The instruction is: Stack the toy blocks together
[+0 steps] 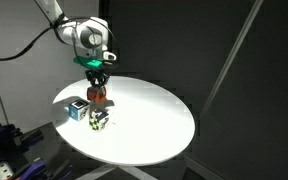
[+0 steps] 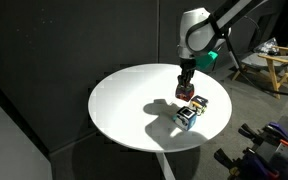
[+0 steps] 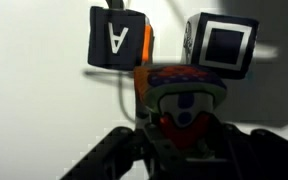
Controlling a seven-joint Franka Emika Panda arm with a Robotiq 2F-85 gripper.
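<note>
Two toy blocks sit close together on a round white table (image 1: pixel 154 125). My gripper (image 1: pixel 97 88) points straight down and its fingers are shut on the orange-red block (image 1: pixel 98 97), which is well above the table top. The blue and white block (image 1: pixel 76 108) and the green and dark block (image 1: pixel 99 119) stand below it, apart from it. In the other exterior view the gripper (image 2: pixel 185 86) holds the orange-red block (image 2: pixel 185 94), with two blocks (image 2: pixel 186 117) (image 2: pixel 199 104) below it. The wrist view shows the held block's clown face (image 3: pixel 182 95) between my fingers.
In the wrist view a dark block face with a white letter A (image 3: pixel 117 38) and a dark face with a white square (image 3: pixel 224 45) outline lie just beyond the held block. Dark curtains surround the table. The table edge (image 2: pixel 134 135) is near.
</note>
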